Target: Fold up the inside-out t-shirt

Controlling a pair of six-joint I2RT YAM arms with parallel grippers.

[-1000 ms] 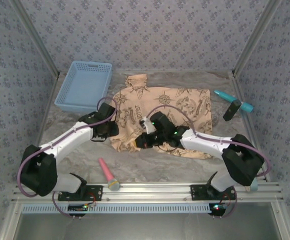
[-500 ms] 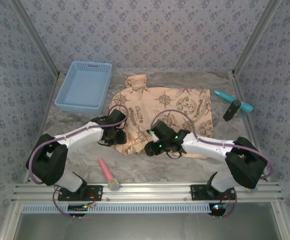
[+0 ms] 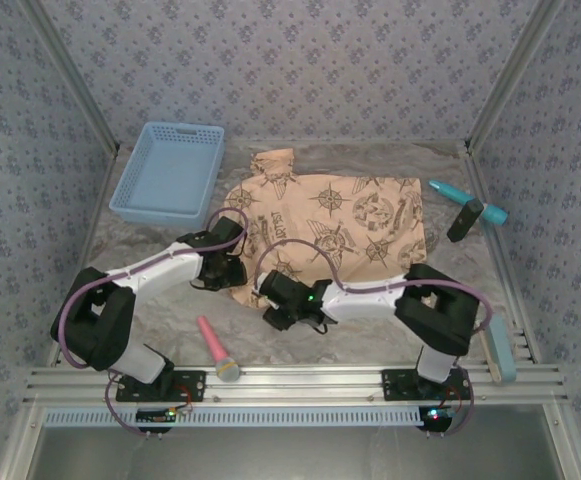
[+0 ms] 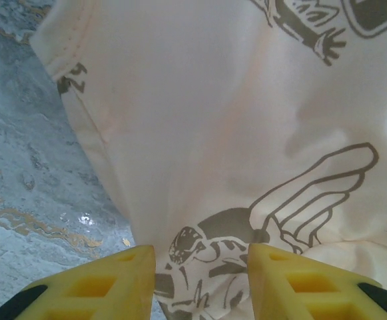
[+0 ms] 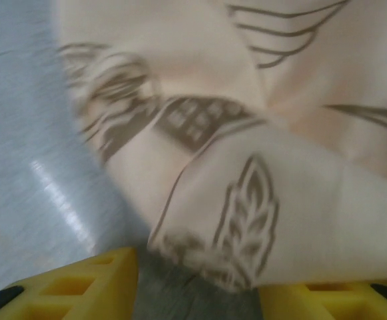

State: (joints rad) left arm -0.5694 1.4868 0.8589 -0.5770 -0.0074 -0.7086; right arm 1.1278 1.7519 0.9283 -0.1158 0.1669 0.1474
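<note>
The inside-out t-shirt [image 3: 355, 215] is lying spread over the middle of the surface [image 3: 160, 305], reaching toward its far edge, with a blue basket [image 3: 170, 170] sitting at the far left corner. Both arms are reaching in at the shirt's near left edge. The left hand [image 3: 232, 272] is keeping its yellow fingers [image 4: 106, 283] spread, with printed cloth lying flat between them. The right hand [image 3: 273, 303] (just beside it, slightly nearer) is holding its fingers apart on either side of a folded-over corner of cloth. A pink tool [image 3: 213, 345] is lying by the near edge.
</note>
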